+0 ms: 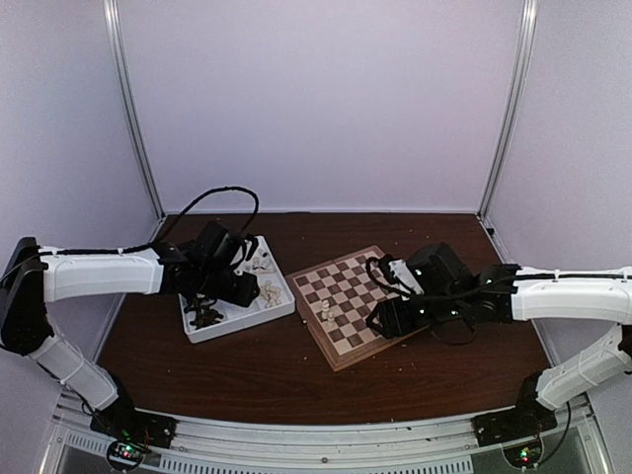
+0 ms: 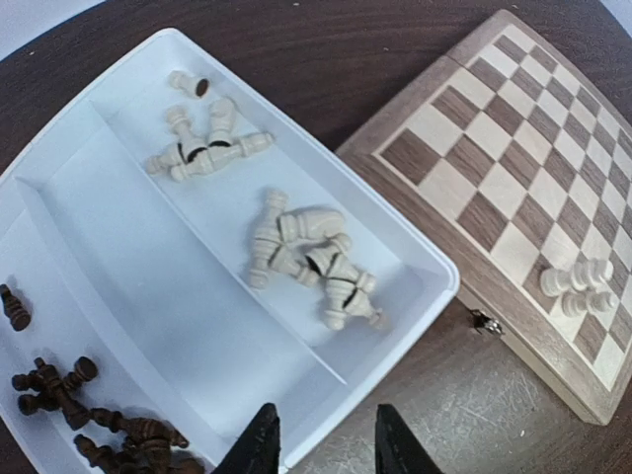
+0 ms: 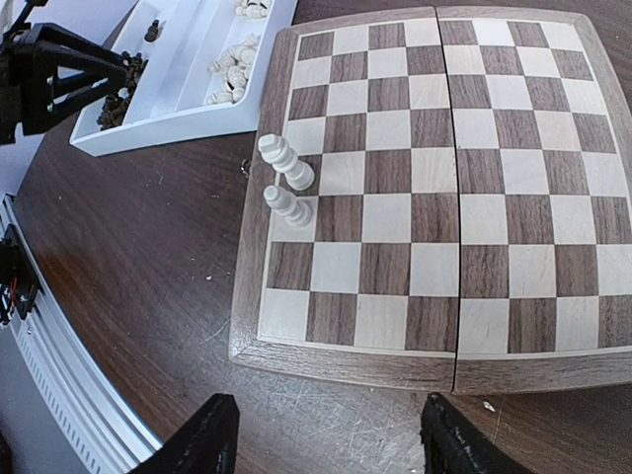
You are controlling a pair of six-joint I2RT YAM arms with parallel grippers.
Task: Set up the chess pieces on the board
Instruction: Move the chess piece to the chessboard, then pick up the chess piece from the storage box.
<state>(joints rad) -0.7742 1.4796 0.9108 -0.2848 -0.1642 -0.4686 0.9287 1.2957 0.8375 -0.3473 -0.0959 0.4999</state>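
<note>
Left end effector (image 2: 324,434) hangs over tray (image 2: 99,247); right end effector (image 3: 331,434) at board (image 3: 434,188) edge.

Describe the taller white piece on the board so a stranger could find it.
Find the checkered board; along its edge column beside the white tray stand just two cream pieces. Pick the taller, wider-based one, nearer the tray than its shorter neighbour.

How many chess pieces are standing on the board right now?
2, both cream: one piece and a second piece beside it, in the board's edge column nearest the tray. None seem hidden.
</note>
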